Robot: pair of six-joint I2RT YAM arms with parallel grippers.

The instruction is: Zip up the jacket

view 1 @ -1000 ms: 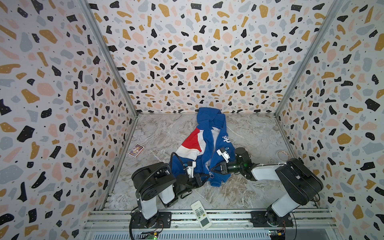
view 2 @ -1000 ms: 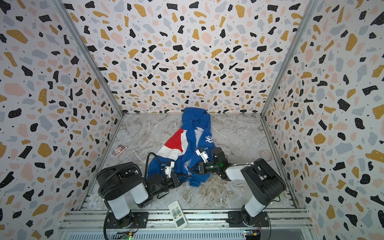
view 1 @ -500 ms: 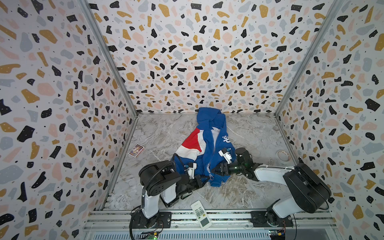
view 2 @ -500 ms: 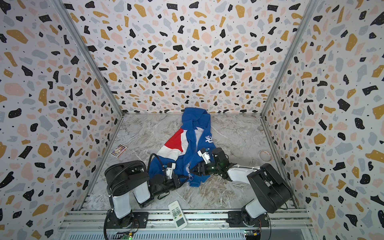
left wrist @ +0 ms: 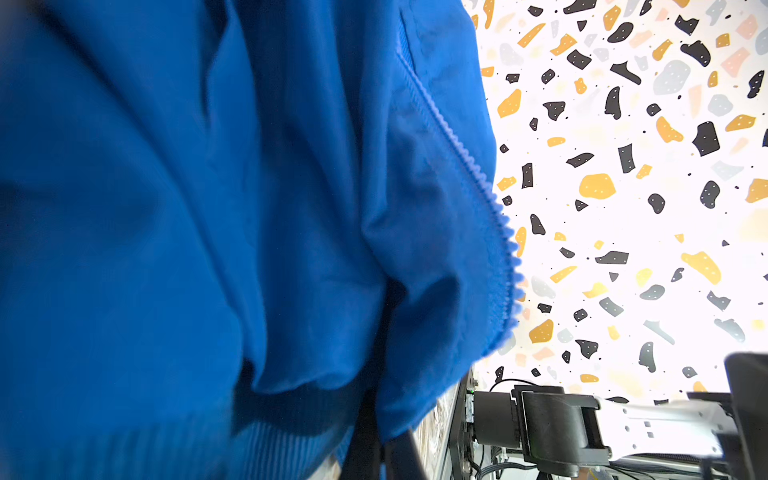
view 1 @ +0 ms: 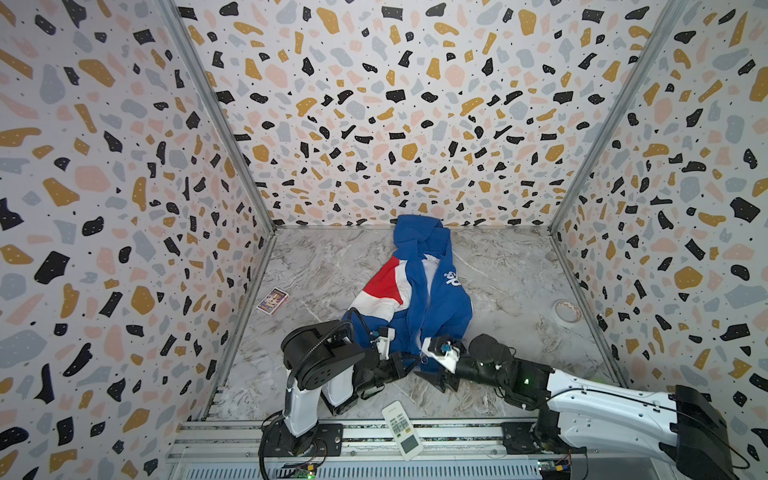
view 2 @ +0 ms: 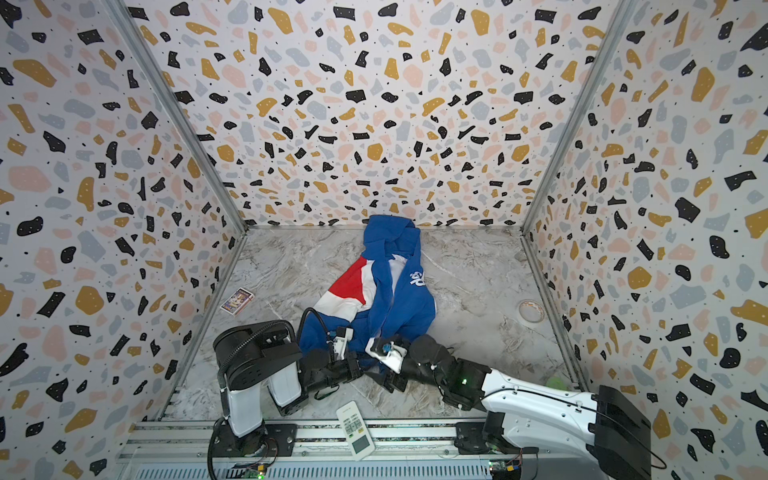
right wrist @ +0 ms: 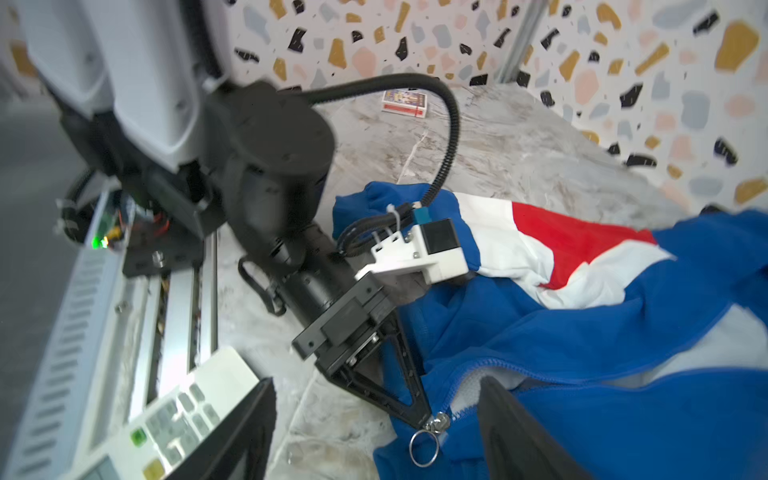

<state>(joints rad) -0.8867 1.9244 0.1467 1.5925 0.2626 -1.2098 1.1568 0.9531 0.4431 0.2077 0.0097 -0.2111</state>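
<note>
The blue jacket (view 1: 419,286) (view 2: 386,286) with red and white bands lies crumpled mid-floor, its hood toward the back wall. My left gripper (view 1: 409,360) (right wrist: 419,415) is shut on the jacket's bottom hem, right beside the silver zipper slider and its ring pull (right wrist: 424,446). Above the slider the two zipper sides stand apart. My right gripper (view 1: 436,374) (right wrist: 374,440) is open, its fingers (right wrist: 519,436) straddling the slider without touching it. Blue fabric (left wrist: 208,208) and a row of zipper teeth (left wrist: 465,153) fill the left wrist view.
A white remote control (view 1: 401,428) lies on the front rail between the arm bases. A small card box (view 1: 272,300) sits near the left wall, and a tape roll (view 1: 567,311) near the right wall. Patterned walls enclose the marble floor on three sides.
My right gripper has gone from shut to open, and its arm has dropped lower and drawn toward the front. The left gripper keeps its hold on the hem.
</note>
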